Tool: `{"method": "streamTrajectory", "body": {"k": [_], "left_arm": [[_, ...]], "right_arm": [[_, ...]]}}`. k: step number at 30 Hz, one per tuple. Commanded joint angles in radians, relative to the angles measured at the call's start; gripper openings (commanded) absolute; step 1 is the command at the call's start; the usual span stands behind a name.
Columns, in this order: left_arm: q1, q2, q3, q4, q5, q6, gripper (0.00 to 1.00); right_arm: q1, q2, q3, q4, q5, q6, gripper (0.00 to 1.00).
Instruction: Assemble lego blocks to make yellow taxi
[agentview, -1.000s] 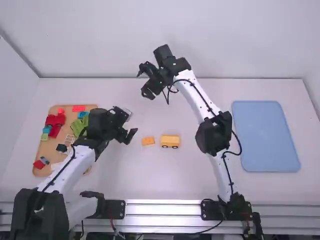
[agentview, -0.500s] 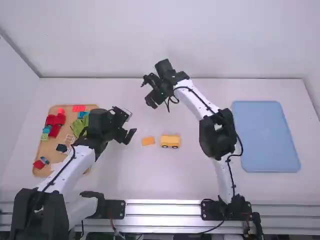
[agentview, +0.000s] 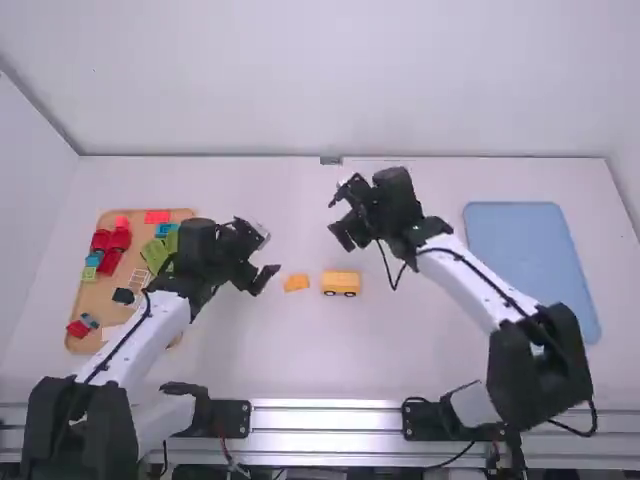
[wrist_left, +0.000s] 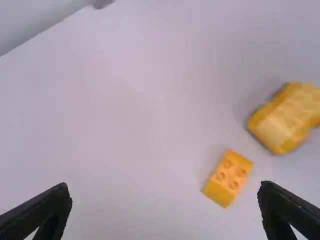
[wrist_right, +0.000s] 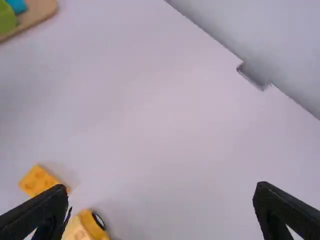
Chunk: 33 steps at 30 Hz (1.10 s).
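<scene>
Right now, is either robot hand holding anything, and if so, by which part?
Nothing is held: the left gripper and the right gripper are both open, and the small orange block and yellow wheeled piece rest on the table.

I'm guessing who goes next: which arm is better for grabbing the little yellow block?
Left, probably: its open fingers look nearer the little yellow block than the right arm's fingers.

Yellow block (agentview: 296, 283) and yellow wheeled body (agentview: 341, 283) sit near each other, apart, mid-table. Brick-laden tan tray (agentview: 97, 299) at left; blue tray (agentview: 525, 255) at right.
</scene>
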Motion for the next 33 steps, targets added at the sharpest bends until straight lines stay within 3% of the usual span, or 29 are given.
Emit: {"method": "streamTrajectory", "body": {"k": [1,7,13,22,33], "left_arm": [[-0.002,0.027,-0.015,-0.016,0.243,0.191,0.99],[-0.002,0.135,-0.015,-0.003,0.426,0.383,0.99],[-0.002,0.369,-0.012,0.100,0.523,0.564,0.99],[-0.002,0.655,0.060,0.186,0.545,0.679,0.99],[0.029,0.702,0.093,0.173,0.541,0.671,0.98]], "right_arm": [[-0.023,-0.057,-0.101,0.046,0.002,0.005,0.98],[-0.064,-0.104,-0.277,0.298,-0.009,0.031,0.98],[-0.069,-0.094,-0.383,0.465,-0.032,-0.003,0.98],[-0.157,-0.083,-0.390,0.474,-0.405,-0.134,0.98],[-0.214,-0.079,-0.390,0.481,-0.444,-0.134,0.98]]}}
